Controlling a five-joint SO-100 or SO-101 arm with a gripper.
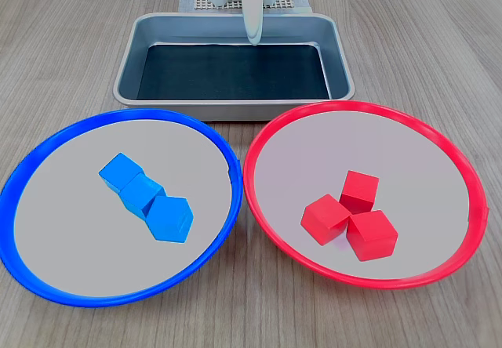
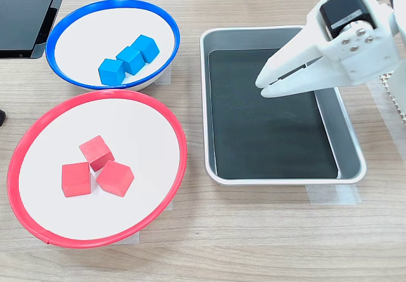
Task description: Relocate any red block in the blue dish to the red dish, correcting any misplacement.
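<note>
- We read no writing or brand on any item.
- White plastic gripper: jaws nearly closed, empty, hanging above the rectangular metal tray.
- Round blue-rimmed dish: three blue cubes.
- Round red-rimmed dish: three touching red cubes.

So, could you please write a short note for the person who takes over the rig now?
Tool: empty, jaws nearly closed, hanging over the metal tray, which holds nothing.
Blue dish: three blue cubes only, no red block in it.
Red dish: three red cubes, clustered together.
Done: the sorting looks correct in both exterior views.
Left: nothing to move, as far as I can see; only parking the arm.
</note>
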